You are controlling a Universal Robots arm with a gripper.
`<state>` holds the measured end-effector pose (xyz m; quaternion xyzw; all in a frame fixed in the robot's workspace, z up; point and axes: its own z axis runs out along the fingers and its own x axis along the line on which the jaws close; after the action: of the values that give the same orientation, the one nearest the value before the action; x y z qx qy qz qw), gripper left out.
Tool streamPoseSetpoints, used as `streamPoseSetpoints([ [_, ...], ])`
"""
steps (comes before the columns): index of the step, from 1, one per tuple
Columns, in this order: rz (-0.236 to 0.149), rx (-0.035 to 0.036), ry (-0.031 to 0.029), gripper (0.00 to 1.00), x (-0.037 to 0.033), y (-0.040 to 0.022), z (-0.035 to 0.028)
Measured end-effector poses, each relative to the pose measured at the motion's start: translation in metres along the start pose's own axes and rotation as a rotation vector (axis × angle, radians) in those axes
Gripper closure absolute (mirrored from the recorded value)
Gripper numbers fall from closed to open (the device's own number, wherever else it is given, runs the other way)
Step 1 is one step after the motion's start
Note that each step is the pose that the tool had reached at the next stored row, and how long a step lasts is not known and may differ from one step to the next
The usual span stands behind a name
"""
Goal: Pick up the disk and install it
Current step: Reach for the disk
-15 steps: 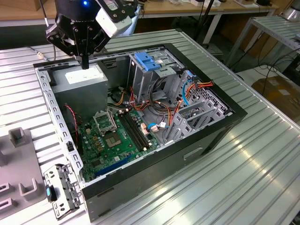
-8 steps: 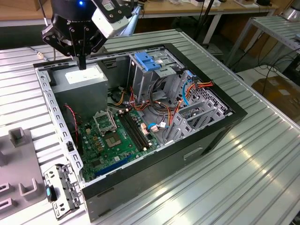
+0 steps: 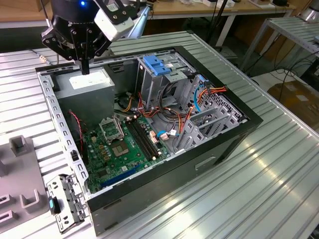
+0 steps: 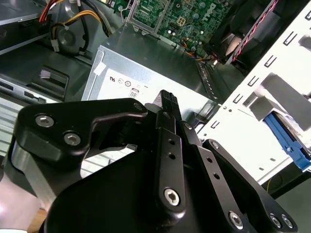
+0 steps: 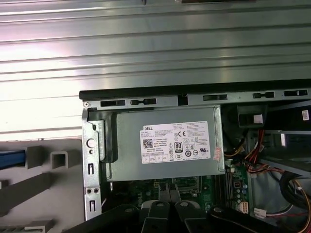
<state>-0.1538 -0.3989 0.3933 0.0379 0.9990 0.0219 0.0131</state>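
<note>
- Jaws of the gripper (image 3: 85,68) were pinched together, empty, above the power-supply box (image 5: 165,145).
- Disk (image 5: 10,159), only its blue rail edge visible, apparently sat in the grey holder (image 5: 48,182) on the tabletop (image 5: 155,58), outside the case (image 3: 251,119).
- Judged stiff, fairly heavy, smooth and shock-fragile; best gripped across the side rails.

My gripper (image 3: 85,66) hangs just above the grey power-supply box (image 3: 92,85), fingers drawn together, carrying nothing. The box sits in a corner of the open computer case (image 3: 149,191). A blue-latched drive cage (image 3: 152,82) stands beside the box.
</note>
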Motion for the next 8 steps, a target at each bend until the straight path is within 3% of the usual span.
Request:
streamPoseSetpoints([
  [8,0.000,0.0000,0.0000,0.89,0.0047,-0.0004,-0.0001],
])
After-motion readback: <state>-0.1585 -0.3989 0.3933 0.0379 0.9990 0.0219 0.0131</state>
